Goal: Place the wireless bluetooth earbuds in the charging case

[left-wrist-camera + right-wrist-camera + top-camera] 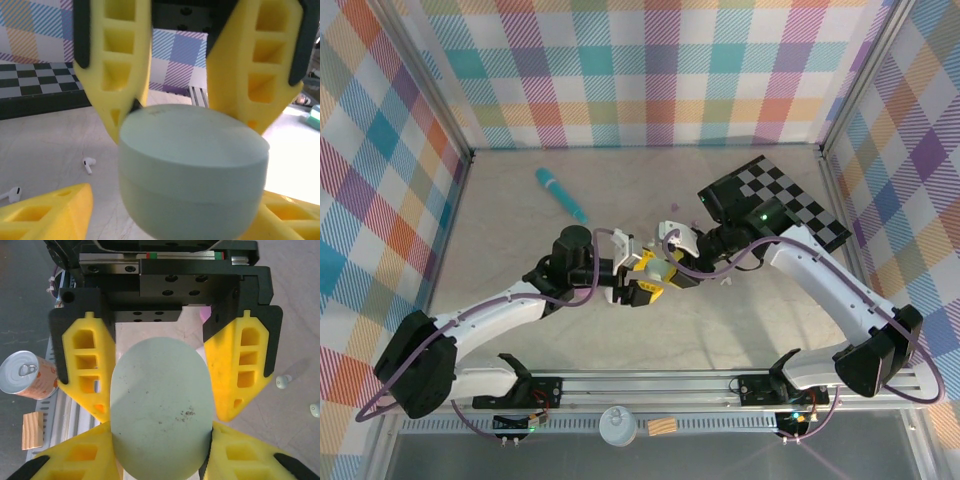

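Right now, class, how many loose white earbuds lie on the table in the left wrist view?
2. One earbud lies just left of the pale green case; the other earbud sits near the left edge. More may be hidden behind the case.

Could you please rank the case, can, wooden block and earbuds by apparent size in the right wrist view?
Largest to smallest:
1. case, though its nearness to the camera inflates it
2. can
3. wooden block
4. earbuds, both look alike
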Controlling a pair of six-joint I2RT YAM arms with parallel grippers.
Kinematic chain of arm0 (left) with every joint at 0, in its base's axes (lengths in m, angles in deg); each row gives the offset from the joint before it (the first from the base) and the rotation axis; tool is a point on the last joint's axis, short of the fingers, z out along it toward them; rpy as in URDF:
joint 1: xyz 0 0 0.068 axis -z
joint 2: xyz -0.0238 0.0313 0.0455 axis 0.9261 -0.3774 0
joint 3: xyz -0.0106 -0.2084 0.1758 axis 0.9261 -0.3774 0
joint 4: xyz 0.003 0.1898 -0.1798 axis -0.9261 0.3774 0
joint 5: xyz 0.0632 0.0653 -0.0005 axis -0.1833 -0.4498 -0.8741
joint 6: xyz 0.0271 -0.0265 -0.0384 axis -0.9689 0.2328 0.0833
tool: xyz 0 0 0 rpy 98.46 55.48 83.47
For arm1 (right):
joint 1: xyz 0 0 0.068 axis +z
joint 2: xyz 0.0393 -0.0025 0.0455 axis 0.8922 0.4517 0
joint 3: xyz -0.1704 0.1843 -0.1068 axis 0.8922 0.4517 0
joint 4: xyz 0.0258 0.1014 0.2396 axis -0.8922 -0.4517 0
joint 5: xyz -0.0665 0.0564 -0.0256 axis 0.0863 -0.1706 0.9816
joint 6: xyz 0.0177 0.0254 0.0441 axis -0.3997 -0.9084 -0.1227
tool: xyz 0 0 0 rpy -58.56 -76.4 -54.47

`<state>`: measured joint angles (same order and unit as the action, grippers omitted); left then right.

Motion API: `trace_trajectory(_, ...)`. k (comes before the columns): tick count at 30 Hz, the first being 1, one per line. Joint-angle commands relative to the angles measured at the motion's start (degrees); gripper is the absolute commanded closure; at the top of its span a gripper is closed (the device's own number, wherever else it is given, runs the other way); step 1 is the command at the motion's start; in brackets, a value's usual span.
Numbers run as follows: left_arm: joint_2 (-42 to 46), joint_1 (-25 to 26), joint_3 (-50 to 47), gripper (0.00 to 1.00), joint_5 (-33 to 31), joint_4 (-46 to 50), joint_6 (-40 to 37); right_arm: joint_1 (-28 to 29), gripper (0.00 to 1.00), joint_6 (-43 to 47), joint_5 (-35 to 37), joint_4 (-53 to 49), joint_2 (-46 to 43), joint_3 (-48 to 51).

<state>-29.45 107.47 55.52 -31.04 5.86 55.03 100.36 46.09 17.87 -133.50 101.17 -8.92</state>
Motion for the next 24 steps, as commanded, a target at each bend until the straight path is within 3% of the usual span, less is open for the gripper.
trace_trajectory(1, -0.27, 0.27, -0.60, 0.34, 2.46, -7.67, 2.15, 0.23, 0.76, 1.91, -2.02, -3.06, 0.96, -1.80)
trace_trajectory(13, -1.41, 0.26, 0.10, 0.51, 3.48, -7.95, 3.30, 0.25, 0.77, 2.51, -0.80, -2.96, 1.08, -1.83)
trace_trajectory(18, -1.14, 0.22, -0.07, 0.47, 3.70, -9.38, 4.37, 0.23, 0.77, 2.79, 0.26, -3.44, 1.61, -1.80)
trace_trajectory(24, -1.34, 0.18, -0.07, 0.48, 4.02, -9.76, 4.90, 0.19, 0.77, 2.79, 1.00, -2.96, 1.18, -1.40)
